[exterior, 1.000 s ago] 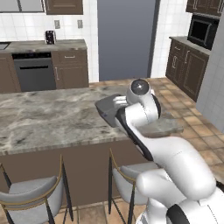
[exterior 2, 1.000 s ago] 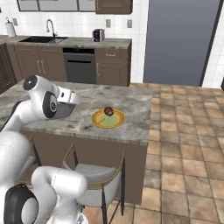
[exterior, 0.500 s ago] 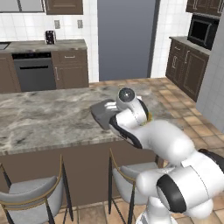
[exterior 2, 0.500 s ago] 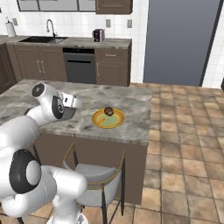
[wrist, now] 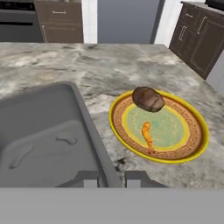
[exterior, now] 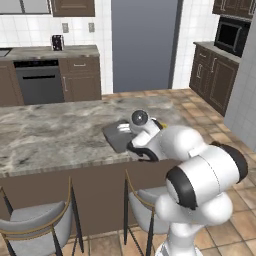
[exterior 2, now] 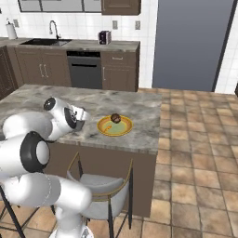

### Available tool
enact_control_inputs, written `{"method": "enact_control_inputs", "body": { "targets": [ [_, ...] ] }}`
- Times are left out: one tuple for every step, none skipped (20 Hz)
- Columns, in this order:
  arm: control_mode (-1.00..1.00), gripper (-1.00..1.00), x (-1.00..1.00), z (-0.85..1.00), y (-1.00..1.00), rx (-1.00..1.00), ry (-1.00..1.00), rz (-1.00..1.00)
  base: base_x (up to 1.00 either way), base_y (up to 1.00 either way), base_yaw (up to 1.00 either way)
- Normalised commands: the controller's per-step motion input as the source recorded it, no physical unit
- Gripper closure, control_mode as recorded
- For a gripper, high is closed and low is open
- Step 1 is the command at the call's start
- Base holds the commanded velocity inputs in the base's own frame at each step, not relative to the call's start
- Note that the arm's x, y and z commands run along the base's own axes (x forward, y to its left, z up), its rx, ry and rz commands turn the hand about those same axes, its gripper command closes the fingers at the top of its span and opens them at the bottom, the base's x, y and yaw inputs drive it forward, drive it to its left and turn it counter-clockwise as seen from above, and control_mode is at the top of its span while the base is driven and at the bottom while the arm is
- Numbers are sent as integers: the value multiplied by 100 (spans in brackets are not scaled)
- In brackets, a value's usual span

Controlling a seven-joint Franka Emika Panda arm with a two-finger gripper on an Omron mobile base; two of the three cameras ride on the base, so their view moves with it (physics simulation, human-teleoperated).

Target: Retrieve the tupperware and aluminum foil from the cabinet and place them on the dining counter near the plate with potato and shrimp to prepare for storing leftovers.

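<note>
Sitting low over the dining counter [exterior: 55, 137], the grey tupperware [wrist: 43, 135] takes up the left side of the hand view, its sloping inner walls and rounded corner plain to see. The gripper [wrist: 111, 178] is clamped on the tub's right-hand rim, one dark finger tip on either side of the wall, with the jaws drawn tight. Whether the tub's base rests on the marble or hangs just above it cannot be told. Just to the right of the tub, apart from it by a strip of bare marble, lies the round yellow plate [wrist: 158, 126] with its pale greenish centre. The dark brown potato [wrist: 148, 99] sits on the plate's far side, and an orange shrimp [wrist: 147, 134] lies near the middle. In the left base view the tub [exterior: 118, 135] shows as a grey slab on the island beside the arm's wrist. In the right base view the plate [exterior 2: 115, 126] lies near the counter's near edge, right of the hand.
</note>
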Motion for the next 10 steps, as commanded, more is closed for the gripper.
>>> {"method": "enact_control_inputs", "body": {
  "targets": [
    [-100,100,35,-50,0,0,0,-4,0,0,0],
    [-100,100,36,-48,0,0,0,-5,0,0,0],
    [-100,100,37,-46,0,0,0,-5,0,0,0],
    [-100,100,39,-44,0,0,0,-5,0,0,0],
    [-100,100,41,-42,0,0,0,-5,0,0,0],
    [-100,100,43,-40,0,0,0,-5,0,0,0],
    [-100,100,45,-39,0,0,0,-6,0,0,0],
    [-100,100,48,-34,0,0,0,-7,0,0,0],
    [-100,100,54,-31,0,0,0,-8,0,0,0],
    [-100,100,56,-29,0,0,0,-9,0,0,0]
  ]
}}
